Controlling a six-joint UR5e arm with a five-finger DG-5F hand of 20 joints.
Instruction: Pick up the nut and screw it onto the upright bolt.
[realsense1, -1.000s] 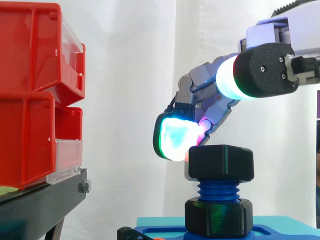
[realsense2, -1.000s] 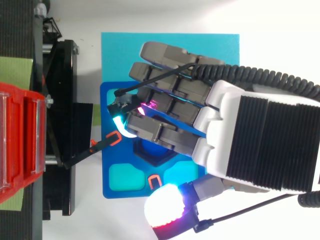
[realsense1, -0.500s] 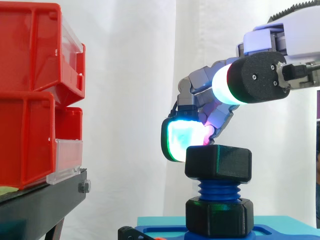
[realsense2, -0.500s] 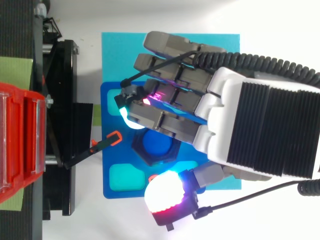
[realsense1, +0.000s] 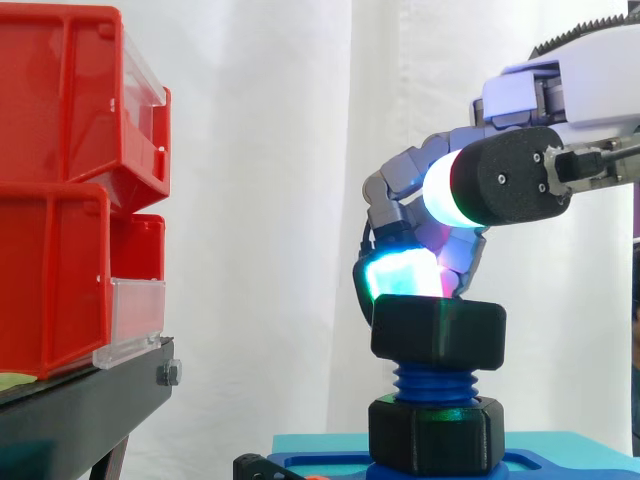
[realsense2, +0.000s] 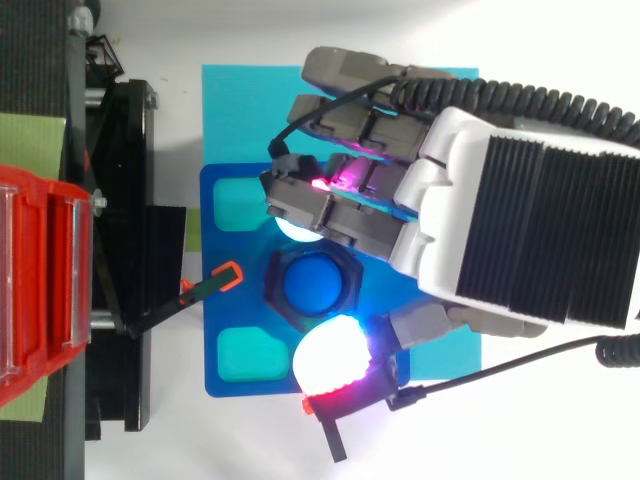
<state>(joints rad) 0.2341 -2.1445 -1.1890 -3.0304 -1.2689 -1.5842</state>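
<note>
The black hex nut (realsense1: 438, 332) sits on top of the upright blue bolt (realsense1: 435, 382); from above the bolt's blue end (realsense2: 312, 285) shows inside the nut's ring (realsense2: 272, 288). A second black nut (realsense1: 435, 432) rests at the bolt's foot on the blue fixture (realsense2: 232, 310). My hand (realsense2: 520, 220) hovers over the nut. Its bent fingers reach down behind it, and a cyan-glowing fingertip (realsense1: 400, 278) meets the nut's top rear edge. The thumb pad (realsense1: 445, 188) stays well above the nut and apart from the fingers. Nothing is held.
Stacked red bins (realsense1: 60, 190) stand on a black stand (realsense1: 80, 410) at the left. A black lever with an orange tip (realsense2: 215, 282) points at the fixture. The fixture lies on a cyan mat (realsense2: 240, 110).
The hand has moved toward the back. Its fingertips swept from the nut's left side to behind it, uncovering the nut and bolt end from above.
</note>
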